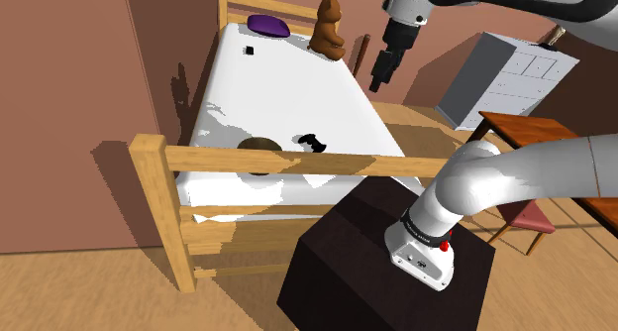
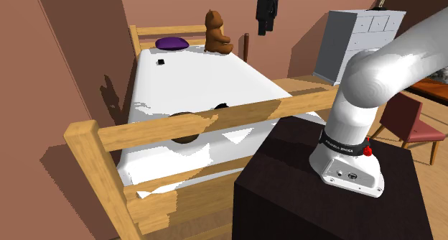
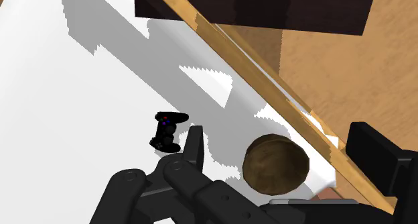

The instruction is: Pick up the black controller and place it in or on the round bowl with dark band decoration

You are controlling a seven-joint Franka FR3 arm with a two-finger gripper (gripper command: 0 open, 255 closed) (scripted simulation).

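A: Which step are we on?
B: Approaching. The gripper (image 1: 379, 81) is hanging high over the bed (image 1: 257, 91), fingers spread, gripping nothing.
A: Where's the controller?
B: The black controller (image 3: 169, 131) is lying on the white bed top near the wooden foot rail (image 1: 297, 163), just beside the brown bowl (image 3: 275, 164).
A: Next move?
B: I'm reading it as descending onto the controller, lining the fingers across its body, then closing. The rail is sitting close, so I'm minding clearance.
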